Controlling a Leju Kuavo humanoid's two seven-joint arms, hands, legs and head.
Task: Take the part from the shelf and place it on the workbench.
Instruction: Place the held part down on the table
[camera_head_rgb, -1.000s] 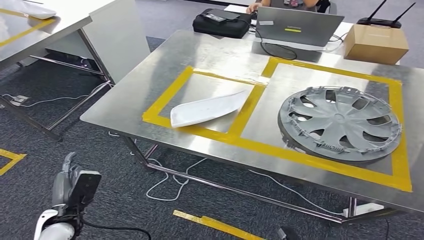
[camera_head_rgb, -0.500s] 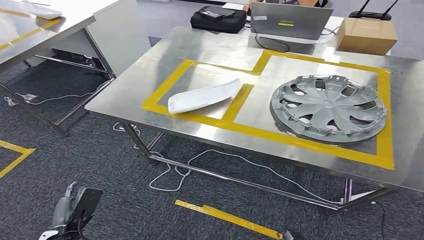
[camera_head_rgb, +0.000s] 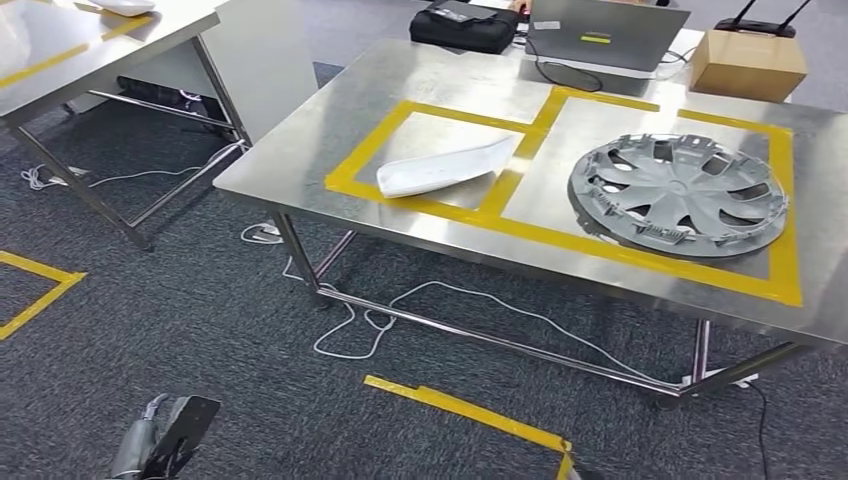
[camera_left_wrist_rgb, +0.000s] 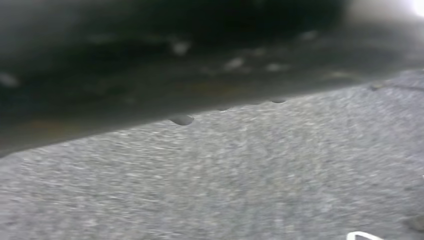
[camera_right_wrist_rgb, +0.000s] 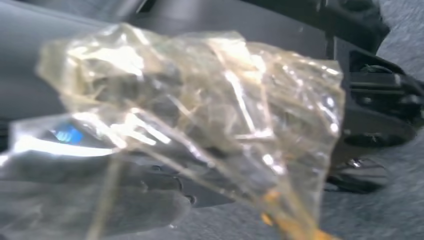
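Head view, edges: the workbench (camera_head_rgb: 300, 150) shows me its near edge and left corner, up ahead of my left hand (camera_head_rgb: 165, 448); open carpet (camera_head_rgb: 200, 330) lies between us.
Head view, room: a white cable (camera_head_rgb: 345, 335) loops on the carpet under the bench; a yellow floor tape strip (camera_head_rgb: 465, 412) lies off to the right of my left hand.
Head view, second table (camera_head_rgb: 110, 45): ahead of the hand, with a carpet aisle between it and the workbench.
Head view, writing: the laptop (camera_head_rgb: 608, 32) carries a yellow sticker, too small to read; the cardboard box (camera_head_rgb: 748, 65) shows no print I can read.
Head view, task thing: the white part (camera_head_rgb: 445, 167) lies flat on the workbench inside the left yellow-taped rectangle, well apart from my left hand, ahead and to its right. A grey hubcap (camera_head_rgb: 678, 194) lies in the right rectangle.
Head view, left hand state: low at the frame edge, partly cut off; cannot tell whether the fingers are apart or together.
Left wrist view: blurred carpet (camera_left_wrist_rgb: 225, 170).
Right wrist view: crumpled clear film (camera_right_wrist_rgb: 200, 115) close in front; hand state cannot be told.
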